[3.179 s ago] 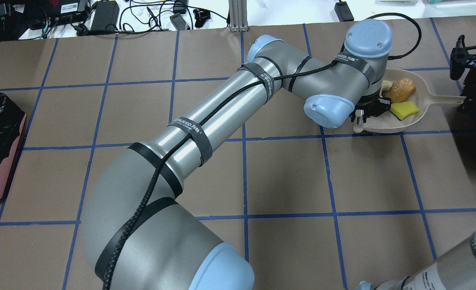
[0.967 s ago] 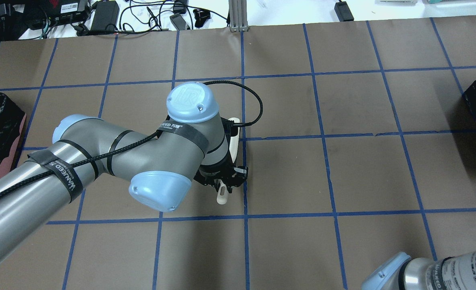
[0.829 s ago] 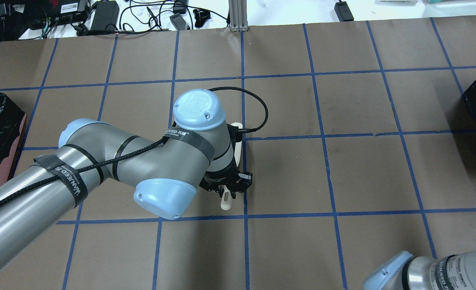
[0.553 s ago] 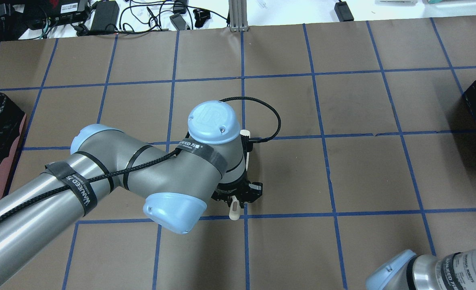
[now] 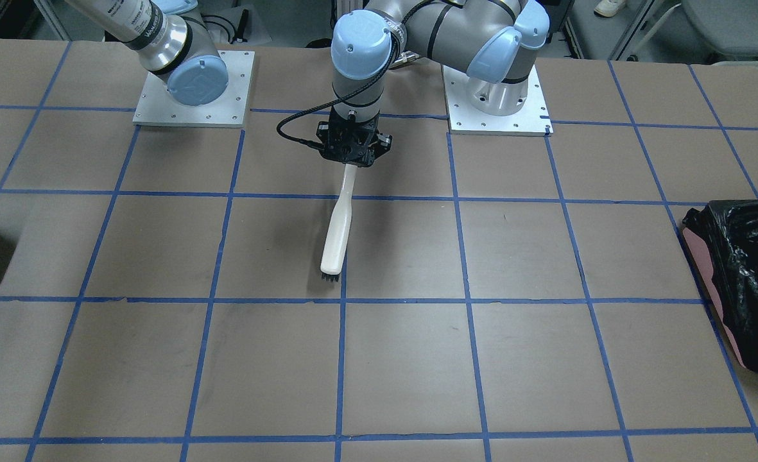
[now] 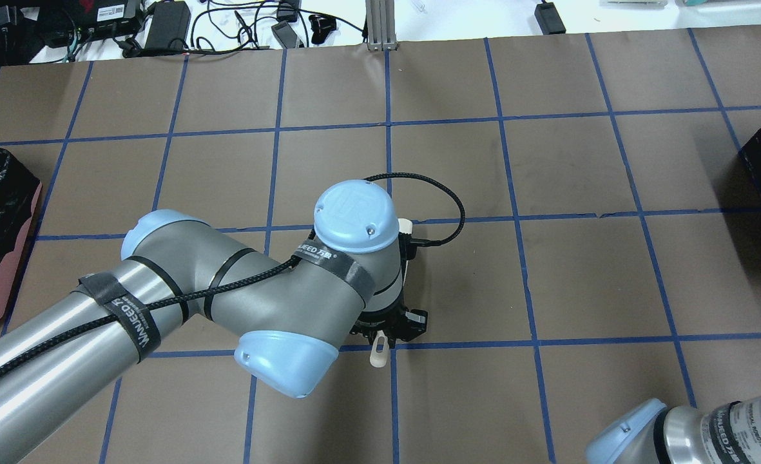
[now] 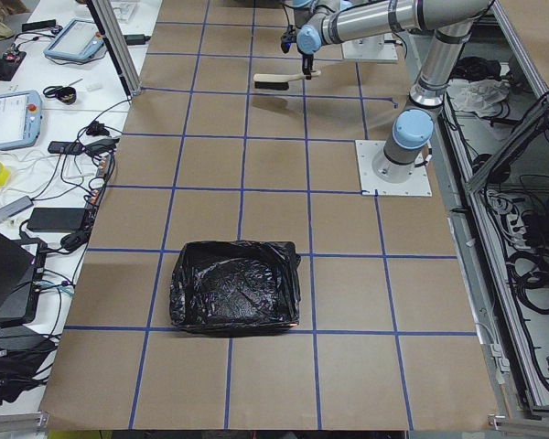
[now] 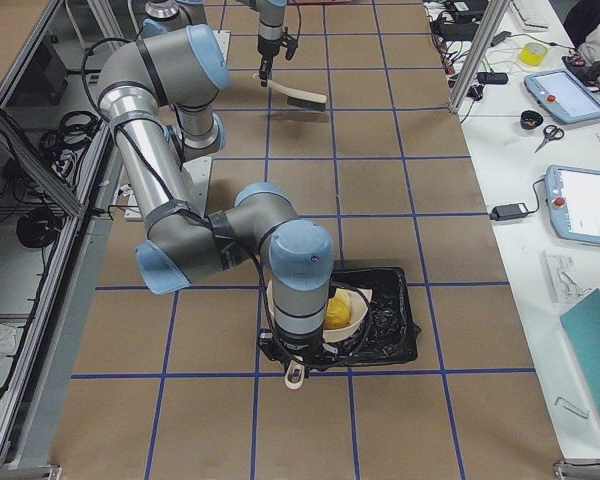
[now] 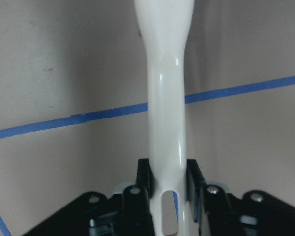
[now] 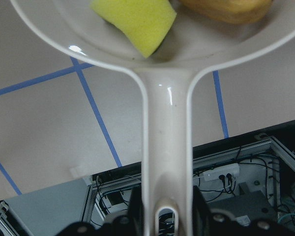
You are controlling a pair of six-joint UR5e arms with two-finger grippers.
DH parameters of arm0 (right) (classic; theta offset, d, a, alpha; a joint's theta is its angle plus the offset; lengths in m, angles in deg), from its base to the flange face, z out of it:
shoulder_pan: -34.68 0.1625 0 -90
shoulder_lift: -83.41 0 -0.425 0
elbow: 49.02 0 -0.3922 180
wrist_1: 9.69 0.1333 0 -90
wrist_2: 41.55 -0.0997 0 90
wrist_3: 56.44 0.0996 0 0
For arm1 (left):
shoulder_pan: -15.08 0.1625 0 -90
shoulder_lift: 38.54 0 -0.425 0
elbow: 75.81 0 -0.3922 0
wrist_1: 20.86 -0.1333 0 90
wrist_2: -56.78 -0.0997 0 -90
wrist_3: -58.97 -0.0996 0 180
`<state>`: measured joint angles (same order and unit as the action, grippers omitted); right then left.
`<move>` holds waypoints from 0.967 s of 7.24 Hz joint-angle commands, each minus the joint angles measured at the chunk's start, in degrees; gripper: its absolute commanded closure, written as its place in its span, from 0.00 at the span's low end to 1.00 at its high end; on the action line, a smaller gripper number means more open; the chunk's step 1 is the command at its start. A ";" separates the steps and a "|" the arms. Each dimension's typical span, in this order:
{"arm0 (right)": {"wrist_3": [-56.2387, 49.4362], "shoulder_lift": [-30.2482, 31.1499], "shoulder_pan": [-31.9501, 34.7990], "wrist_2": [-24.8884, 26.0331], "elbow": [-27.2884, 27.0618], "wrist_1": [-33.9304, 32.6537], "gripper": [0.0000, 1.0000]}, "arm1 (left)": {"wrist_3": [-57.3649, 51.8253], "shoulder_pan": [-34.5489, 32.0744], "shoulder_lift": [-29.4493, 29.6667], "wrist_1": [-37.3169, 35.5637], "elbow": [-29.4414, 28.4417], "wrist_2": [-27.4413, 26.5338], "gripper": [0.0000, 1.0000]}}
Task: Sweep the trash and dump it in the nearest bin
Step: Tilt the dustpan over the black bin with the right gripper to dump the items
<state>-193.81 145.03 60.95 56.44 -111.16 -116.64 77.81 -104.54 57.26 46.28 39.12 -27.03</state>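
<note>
Dumping step: clamping the dustpan [image 10: 167, 123] handle tight in the right gripper [image 10: 164, 201], sponge wedge [image 10: 135, 19] and brown lump [image 10: 226, 10] just ahead above the bin [image 8: 390, 320] (brush [image 5: 339, 224] pinched in the left gripper [image 5: 352, 157]); next, likely tipping forward.

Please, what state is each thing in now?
left tool: shut on brush
brush: held by handle end
right tool: shut on dustpan
dustpan: loaded, above right bin
yellow sponge: in dustpan
brown lump: in dustpan
right bin: open, black-lined
left bin: open, black-lined
</note>
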 commanded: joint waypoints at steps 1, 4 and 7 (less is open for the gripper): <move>6.65 0.07 0.80 4.62 -1.05 -4.30 1.00 | -0.20 0.35 -0.09 0.00 1.17 -0.03 1.00; 4.24 3.58 4.13 9.75 -6.50 -7.12 1.00 | -0.02 0.35 -0.18 0.00 1.87 -0.03 0.99; -1.23 3.77 4.41 9.75 -6.60 -11.53 1.00 | 0.67 0.26 -0.18 0.00 2.58 -0.03 0.92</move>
<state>-193.57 148.77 65.28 66.05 -117.62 -127.12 78.25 -104.20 57.08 46.28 41.60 -27.07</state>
